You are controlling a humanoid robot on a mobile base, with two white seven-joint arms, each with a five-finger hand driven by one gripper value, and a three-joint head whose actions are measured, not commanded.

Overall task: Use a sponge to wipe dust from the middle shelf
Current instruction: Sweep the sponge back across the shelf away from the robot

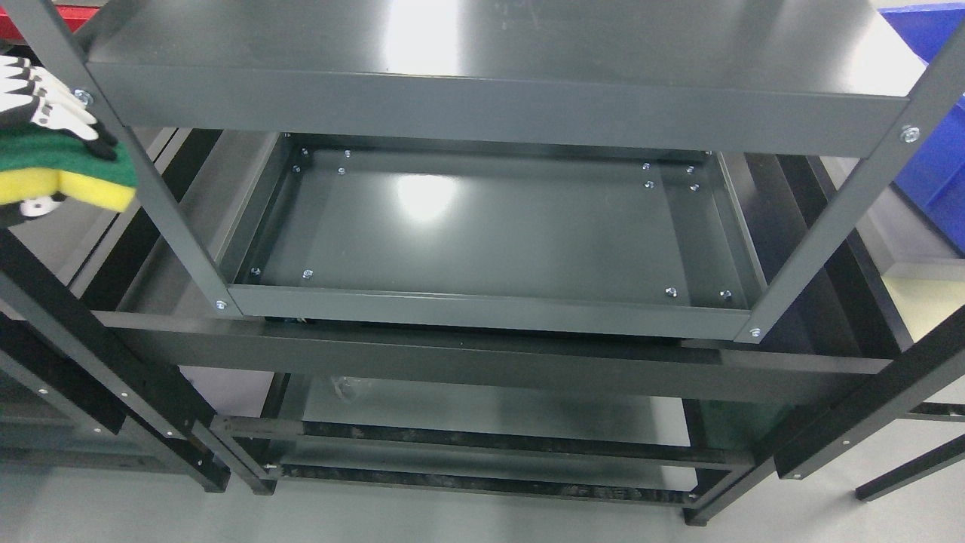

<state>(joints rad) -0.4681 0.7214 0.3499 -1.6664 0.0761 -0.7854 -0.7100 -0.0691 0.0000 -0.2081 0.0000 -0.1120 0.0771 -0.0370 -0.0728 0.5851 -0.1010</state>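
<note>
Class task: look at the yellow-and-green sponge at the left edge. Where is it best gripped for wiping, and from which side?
Grip the sponge across its green top and yellow underside, coming from the left, as the left hand does. Its flat slab shape suits a pinch, leaving the right end free to reach past the upright onto the middle shelf.

Middle shelf [482,226] bare; uprights [170,204] flank it.

Blue bin [935,128] at right edge, red surface [75,13] top left, grey floor [482,520] below

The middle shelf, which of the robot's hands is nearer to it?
Left. The left hand, holding the sponge, is outside the rack, left of the middle shelf. The right hand is out of view.
</note>
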